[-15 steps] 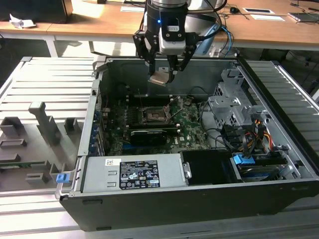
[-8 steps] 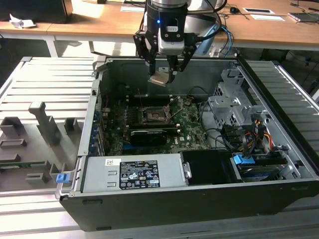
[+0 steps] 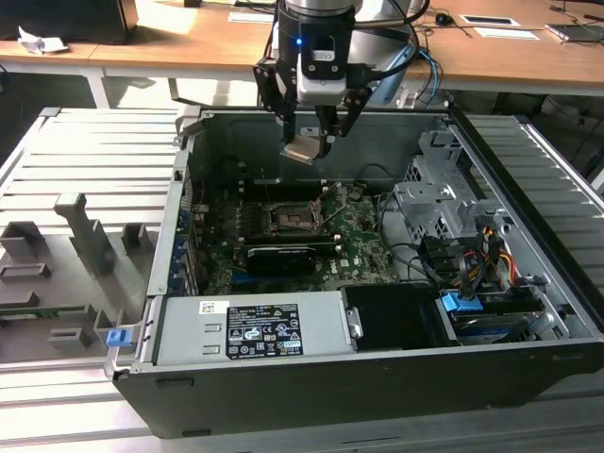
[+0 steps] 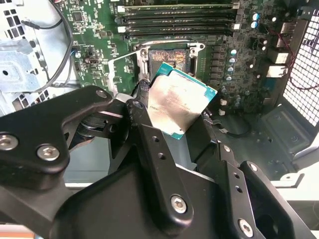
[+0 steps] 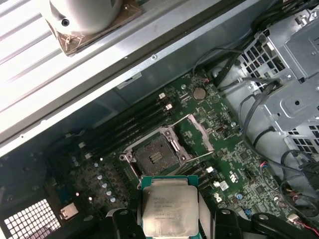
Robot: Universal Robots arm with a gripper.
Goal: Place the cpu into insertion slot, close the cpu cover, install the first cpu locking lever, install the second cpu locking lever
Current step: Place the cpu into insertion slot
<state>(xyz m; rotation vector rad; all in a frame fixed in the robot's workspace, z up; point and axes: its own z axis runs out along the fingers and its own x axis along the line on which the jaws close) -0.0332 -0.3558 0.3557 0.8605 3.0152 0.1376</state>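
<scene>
Now my claw [image 3: 310, 135] pinching cpu [image 3: 304, 149] by edges, chip tilted, well above motherboard [image 3: 363, 241]. Risk, I judge: tilted chip meets insertion slot [image 3: 288, 219] corner-first, slips from grip or bends contacts. Slot below claw, empty; cpu cover [image 5: 198, 132] swung open beside it. Open computer case [image 3: 377, 396] around claw holds motherboard, long black card [image 3: 278, 257], cables [image 3: 415, 255].

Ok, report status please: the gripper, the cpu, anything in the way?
Gripper shut on the cpu, high over the motherboard. Insertion slot empty, uncovered. Nothing seen in the way.
</scene>
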